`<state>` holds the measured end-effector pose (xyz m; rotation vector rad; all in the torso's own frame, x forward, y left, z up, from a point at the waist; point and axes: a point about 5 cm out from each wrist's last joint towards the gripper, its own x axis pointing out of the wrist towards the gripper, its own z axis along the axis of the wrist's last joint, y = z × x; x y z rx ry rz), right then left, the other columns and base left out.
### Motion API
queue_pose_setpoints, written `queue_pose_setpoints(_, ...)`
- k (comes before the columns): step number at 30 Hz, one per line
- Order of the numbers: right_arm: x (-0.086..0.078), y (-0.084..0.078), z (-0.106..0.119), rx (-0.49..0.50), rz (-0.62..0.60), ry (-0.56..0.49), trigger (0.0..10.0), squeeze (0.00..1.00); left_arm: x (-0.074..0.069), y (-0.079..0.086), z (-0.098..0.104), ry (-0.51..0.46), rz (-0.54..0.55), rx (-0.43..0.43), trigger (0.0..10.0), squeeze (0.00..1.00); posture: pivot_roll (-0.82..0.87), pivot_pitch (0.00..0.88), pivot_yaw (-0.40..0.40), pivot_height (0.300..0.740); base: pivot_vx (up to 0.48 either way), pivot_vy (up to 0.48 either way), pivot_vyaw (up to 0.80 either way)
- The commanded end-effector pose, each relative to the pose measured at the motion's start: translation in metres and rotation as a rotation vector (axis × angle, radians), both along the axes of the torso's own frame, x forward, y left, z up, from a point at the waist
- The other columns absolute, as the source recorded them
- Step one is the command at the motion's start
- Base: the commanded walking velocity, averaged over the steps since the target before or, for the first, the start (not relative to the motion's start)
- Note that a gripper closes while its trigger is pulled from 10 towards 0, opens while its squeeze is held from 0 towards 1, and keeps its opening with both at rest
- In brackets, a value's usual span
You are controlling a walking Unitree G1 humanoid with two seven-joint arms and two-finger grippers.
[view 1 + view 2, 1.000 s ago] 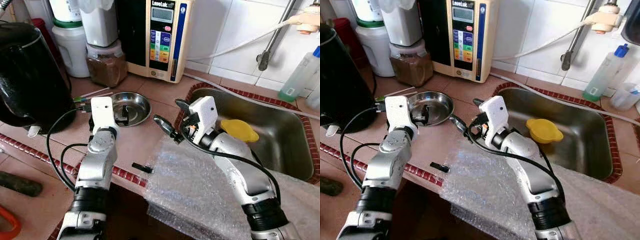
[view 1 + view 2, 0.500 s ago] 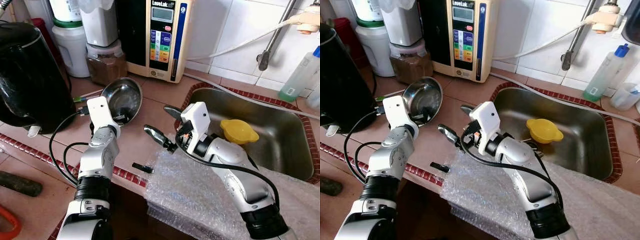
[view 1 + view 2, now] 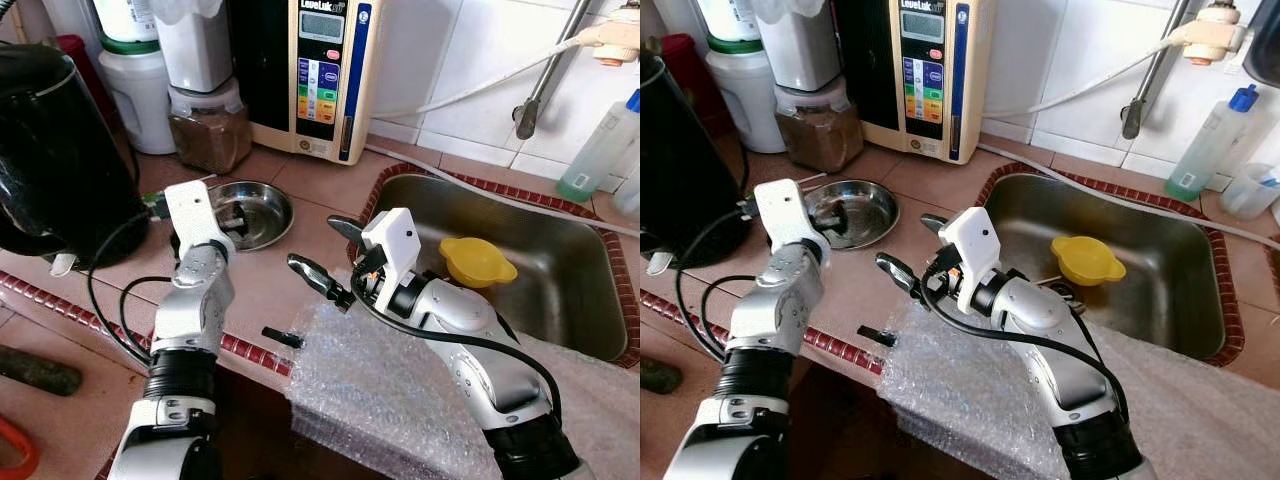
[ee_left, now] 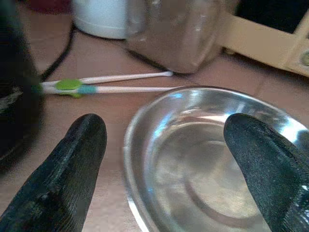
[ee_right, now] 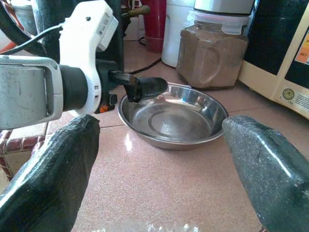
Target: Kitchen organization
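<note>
A shallow steel bowl [image 3: 255, 212] lies flat on the brown tiled counter in front of the jars. My left gripper [image 3: 232, 220] is at its near-left rim, open. In the left wrist view one finger [image 4: 63, 179] is outside the bowl [image 4: 203, 154] and the other finger [image 4: 270, 169] is over its inside, with the rim between them. My right gripper [image 3: 322, 250] hovers open over the counter to the right of the bowl, pointing at it, with nothing between its fingers [image 5: 58, 179]. The right wrist view shows the bowl [image 5: 174, 116] ahead with a left finger on its rim.
A black kettle [image 3: 50, 150] stands at the left, with a jar of brown powder [image 3: 208, 125] and a water machine [image 3: 320, 70] behind the bowl. The steel sink [image 3: 560, 290] on the right holds a yellow cup [image 3: 478, 262]. Bubble wrap [image 3: 400, 390] covers the front edge.
Half a second ago the left gripper held the bowl tipped up on its edge. The bowl now lies flat and the left fingers are apart. The right gripper has moved left and stopped.
</note>
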<state>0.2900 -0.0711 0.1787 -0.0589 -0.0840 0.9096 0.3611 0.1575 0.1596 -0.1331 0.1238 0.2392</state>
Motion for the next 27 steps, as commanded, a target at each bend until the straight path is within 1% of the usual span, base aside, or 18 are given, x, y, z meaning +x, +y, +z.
queue_pose_setpoints(1,-0.001,0.000,0.003,-0.012,0.010,-0.013,10.0,0.00,0.000,-0.001,0.002,-0.004,0.000,0.005,10.0,0.00,-0.06,0.061,-0.002,0.740,0.000,0.000,0.00)
queue_pose_setpoints(3,0.000,0.001,0.003,-0.013,0.012,-0.013,10.0,0.00,0.000,-0.002,-0.004,0.033,0.003,-0.046,10.0,0.00,-0.06,0.058,-0.001,0.740,0.000,0.000,0.00)
queue_pose_setpoints(7,-0.002,0.001,0.004,-0.013,0.025,-0.014,10.0,0.00,0.001,-0.006,-0.008,0.057,-0.010,-0.068,10.0,0.00,-0.06,0.059,-0.001,0.740,0.000,0.000,0.00)
queue_pose_setpoints(9,-0.003,0.001,0.005,-0.012,0.034,-0.013,10.0,0.00,0.001,-0.007,-0.008,0.056,-0.016,-0.063,10.0,0.00,-0.06,0.059,-0.001,0.740,0.000,0.000,0.00)
queue_pose_setpoints(11,-0.006,0.001,0.006,0.002,0.068,-0.010,10.0,0.00,0.002,-0.010,-0.011,0.080,-0.015,-0.099,10.0,0.00,-0.07,0.059,0.001,0.740,0.000,0.000,0.00)
queue_pose_setpoints(12,-0.006,0.001,0.006,0.002,0.068,-0.010,10.0,0.00,0.002,-0.010,-0.011,0.080,-0.015,-0.099,10.0,0.00,-0.07,0.059,0.001,0.740,0.000,0.000,0.00)
queue_pose_setpoints(13,-0.006,0.000,0.007,0.012,0.065,-0.009,10.0,0.00,0.001,-0.010,-0.014,0.102,-0.011,-0.132,10.0,0.00,-0.07,0.059,0.002,0.740,0.000,0.000,0.00)
queue_pose_setpoints(16,-0.005,0.000,0.007,0.012,0.062,-0.010,10.0,0.00,0.000,-0.011,-0.020,0.134,-0.008,-0.168,10.0,0.00,-0.07,0.058,0.002,0.740,0.000,0.000,0.00)
queue_pose_setpoints(17,-0.005,0.000,0.007,0.010,0.063,-0.010,10.0,0.00,-0.001,-0.011,-0.021,0.143,-0.010,-0.188,9.5,0.00,-0.07,0.056,0.003,0.740,0.000,0.000,0.00)
queue_pose_setpoints(18,-0.005,0.000,0.007,0.010,0.063,-0.010,10.0,0.00,-0.001,-0.012,-0.021,0.144,-0.011,-0.193,9.5,0.00,-0.07,0.056,0.003,0.740,0.000,0.000,0.00)
queue_pose_setpoints(19,-0.005,0.000,0.007,0.009,0.064,-0.010,10.0,0.00,-0.001,-0.012,-0.022,0.145,-0.009,-0.208,2.9,0.00,-0.07,0.055,0.002,0.740,0.000,0.000,0.00)
queue_pose_setpoints(20,-0.005,0.000,0.007,0.007,0.064,-0.010,10.0,0.00,0.000,-0.012,-0.022,0.145,-0.009,-0.222,0.0,0.00,-0.07,0.054,0.002,0.740,0.000,0.000,0.00)
queue_pose_setpoints(23,-0.004,0.000,0.006,0.004,0.062,-0.009,10.0,0.00,0.000,-0.013,-0.020,0.135,-0.018,-0.245,0.0,0.00,-0.07,0.053,0.002,0.740,0.000,0.000,0.00)
queue_pose_setpoints(27,-0.003,0.001,0.006,0.003,0.061,-0.007,10.0,0.00,0.001,-0.014,-0.017,0.126,-0.024,-0.246,0.0,0.00,-0.06,0.048,0.002,0.740,0.000,0.000,0.00)
